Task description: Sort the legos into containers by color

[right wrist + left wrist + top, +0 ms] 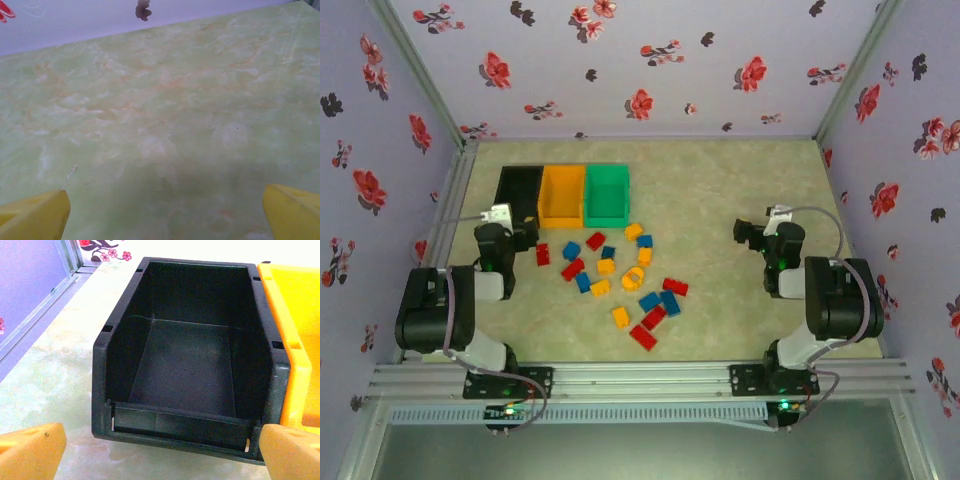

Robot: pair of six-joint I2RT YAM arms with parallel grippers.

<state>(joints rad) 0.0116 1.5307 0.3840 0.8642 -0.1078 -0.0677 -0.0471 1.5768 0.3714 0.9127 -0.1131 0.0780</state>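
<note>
Legos (606,266) near the green bin (607,190) look light, rigid, slick — flat sides suit pinching; left gripper (160,450) and right gripper (164,212) gape wide.

— We see a black container (518,188), an orange-yellow container (562,193) and a green container (607,192).
— We also see red, blue and yellow-orange legos (606,266) on a pale green marbled bench (740,180), and lilac walls (650,30) with red and dark flowers.
</note>
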